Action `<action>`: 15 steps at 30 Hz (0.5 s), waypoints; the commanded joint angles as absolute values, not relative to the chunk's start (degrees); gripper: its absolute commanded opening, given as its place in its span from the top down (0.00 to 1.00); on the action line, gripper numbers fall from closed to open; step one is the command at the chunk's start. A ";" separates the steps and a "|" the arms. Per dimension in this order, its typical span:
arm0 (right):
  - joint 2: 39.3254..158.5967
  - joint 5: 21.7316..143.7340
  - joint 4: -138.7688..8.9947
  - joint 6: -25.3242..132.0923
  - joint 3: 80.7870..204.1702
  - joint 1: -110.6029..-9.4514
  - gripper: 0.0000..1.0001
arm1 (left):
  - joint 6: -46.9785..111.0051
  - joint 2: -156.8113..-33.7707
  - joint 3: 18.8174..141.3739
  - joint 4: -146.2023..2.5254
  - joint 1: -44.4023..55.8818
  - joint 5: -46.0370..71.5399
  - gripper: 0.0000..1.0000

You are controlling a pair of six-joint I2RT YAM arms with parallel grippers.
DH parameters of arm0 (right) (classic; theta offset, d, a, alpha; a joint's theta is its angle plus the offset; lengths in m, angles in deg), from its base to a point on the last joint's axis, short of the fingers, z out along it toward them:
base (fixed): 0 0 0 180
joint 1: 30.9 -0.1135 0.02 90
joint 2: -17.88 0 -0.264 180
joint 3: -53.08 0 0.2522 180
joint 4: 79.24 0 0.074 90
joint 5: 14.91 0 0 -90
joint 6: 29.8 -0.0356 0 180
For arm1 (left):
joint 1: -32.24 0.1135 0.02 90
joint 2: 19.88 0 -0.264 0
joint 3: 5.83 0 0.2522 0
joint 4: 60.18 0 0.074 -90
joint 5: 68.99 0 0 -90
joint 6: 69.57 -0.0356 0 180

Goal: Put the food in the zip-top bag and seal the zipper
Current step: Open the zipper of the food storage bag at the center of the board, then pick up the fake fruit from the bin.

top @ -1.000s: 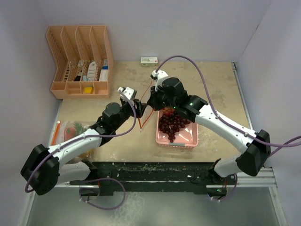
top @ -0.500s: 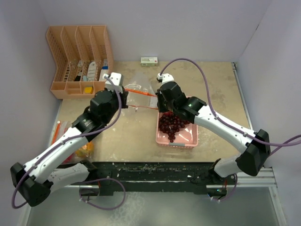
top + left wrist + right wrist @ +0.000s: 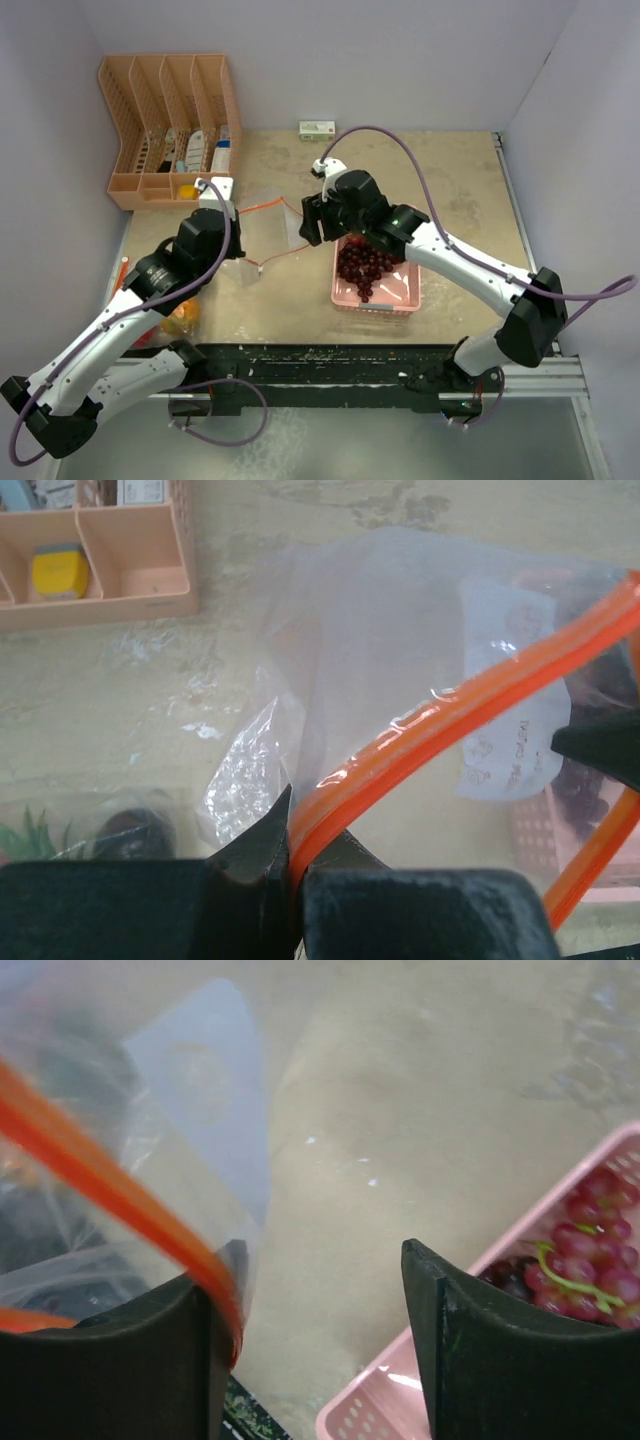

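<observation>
Early stage, I'd say: left pincer (image 3: 290, 855) clamped shut on zip-top bag (image 3: 265, 232) at its zipper (image 3: 450, 715). Right pincer (image 3: 318, 1260) gapes, gripping nothing. Grapes (image 3: 365, 262) sit in pink tray (image 3: 400, 300), centre-right. Loading + sealing not yet done.

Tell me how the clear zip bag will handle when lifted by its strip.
Likely floppy: the bag crumples and creases around the strip pinched by the left gripper. Probably light: thin, see-through film. Possibly slippery; its surface looks glossy.

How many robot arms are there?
2. The left arm reaches from the bottom left to the zip-top bag. The right arm reaches from the bottom right, past the pink tray. None seem hidden.
</observation>
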State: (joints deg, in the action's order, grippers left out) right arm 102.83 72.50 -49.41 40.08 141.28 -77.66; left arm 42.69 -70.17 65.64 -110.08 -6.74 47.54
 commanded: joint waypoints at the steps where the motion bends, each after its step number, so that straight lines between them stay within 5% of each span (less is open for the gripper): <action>1: 99.52 89.26 -57.20 44.17 139.89 -77.09 0.26 | 45.08 -70.16 65.66 -114.08 -6.26 50.96 1.00; 4: 95.23 86.97 -58.59 43.01 137.41 -76.98 0.02 | 44.96 -71.34 65.12 -113.51 -6.22 50.88 1.00; 11: 86.51 81.83 -52.97 43.01 135.92 -76.33 0.00 | 45.12 -77.00 60.49 -104.74 -6.18 48.25 1.00; 15: 87.43 68.33 -44.72 39.76 136.76 -75.02 0.01 | 45.05 -80.75 60.76 -102.27 -6.21 46.87 1.00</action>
